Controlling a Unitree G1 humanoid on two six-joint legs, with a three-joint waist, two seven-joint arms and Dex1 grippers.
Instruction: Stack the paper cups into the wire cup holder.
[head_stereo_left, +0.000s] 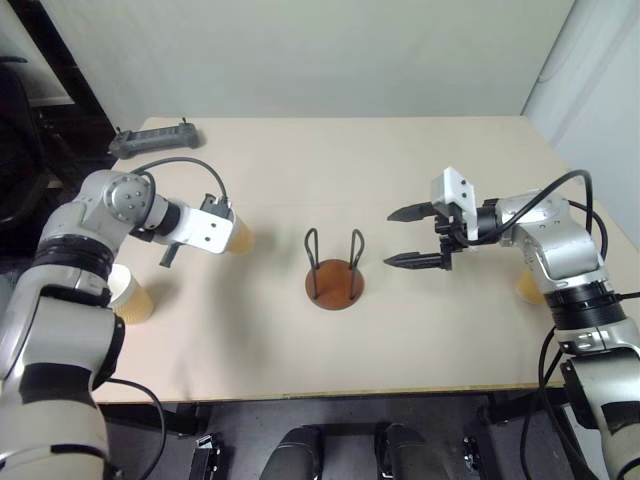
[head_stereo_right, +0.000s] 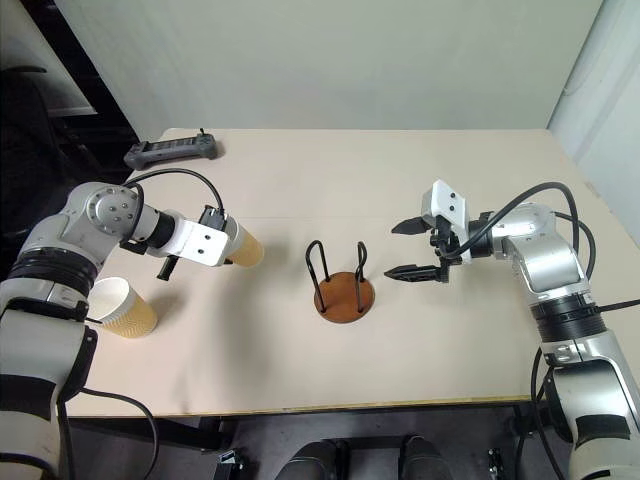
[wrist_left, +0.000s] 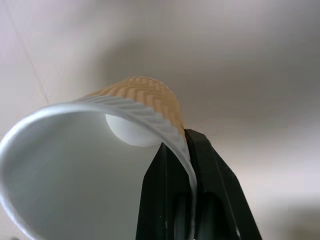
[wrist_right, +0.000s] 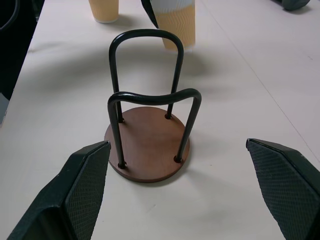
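Cup (head_stereo_right: 243, 247) rim between shut left fingers (wrist_left: 172, 200), beside holder (head_stereo_right: 344, 289)

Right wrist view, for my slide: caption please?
Open right gripper faces the empty wire cup holder; two paper cups stand beyond.

bare table (head_stereo_left: 400, 170) around wire cup holder (head_stereo_left: 334, 271), cup (head_stereo_right: 122, 306) at left edge

The wire cup holder (wrist_right: 148, 135) stands empty on the table (wrist_right: 240, 90) in front of the right gripper's (wrist_right: 187, 192) spread fingers (wrist_right: 75, 192); two paper cups (wrist_right: 175, 22) stand beyond.
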